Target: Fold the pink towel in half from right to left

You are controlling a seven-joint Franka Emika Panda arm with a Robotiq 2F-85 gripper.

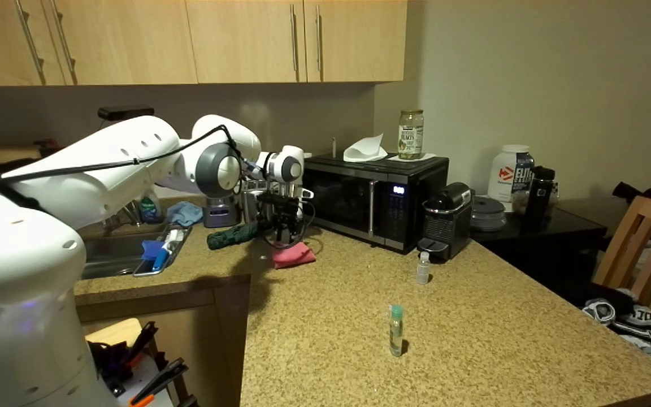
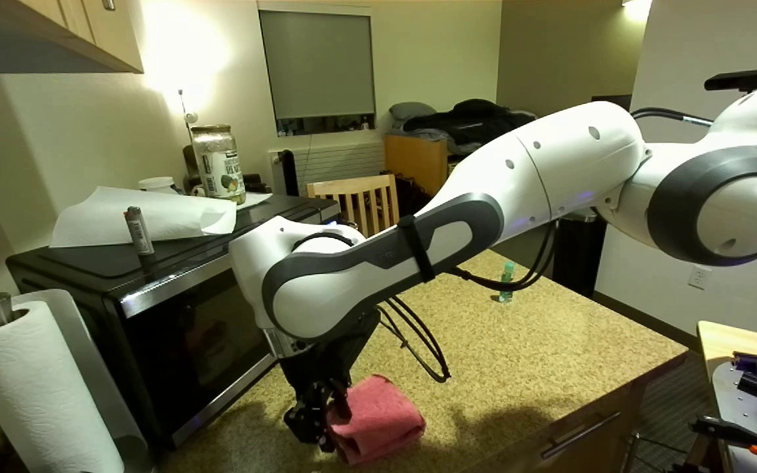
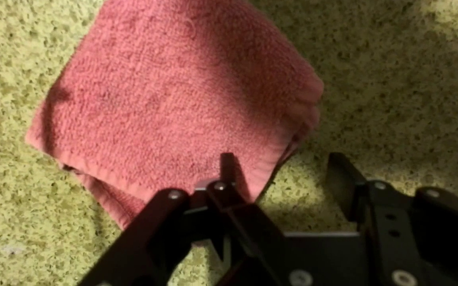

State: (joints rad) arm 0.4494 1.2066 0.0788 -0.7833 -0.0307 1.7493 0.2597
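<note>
The pink towel [image 3: 165, 99] lies on the speckled counter, folded over in layers, with an underlying layer peeking out along its lower left edge in the wrist view. Both exterior views also show this towel [image 1: 294, 255] [image 2: 382, 420] below the arm's hand. My gripper [image 3: 281, 157] is open, its two fingers well apart. The left finger [image 3: 228, 169] is over the towel's lower right corner; the right finger [image 3: 342, 178] is over bare counter. No cloth is pinched between them. In an exterior view the gripper [image 2: 319, 414] is at the towel's near-microwave side, low over the counter.
A black microwave [image 2: 201, 348] stands close beside the gripper. A dark green rolled cloth [image 1: 234, 236] lies near the sink [image 1: 113, 254]. A paper towel roll [image 2: 37, 394] is at the counter's end. Small bottles [image 1: 396, 333] [image 1: 423, 268] stand farther along the counter.
</note>
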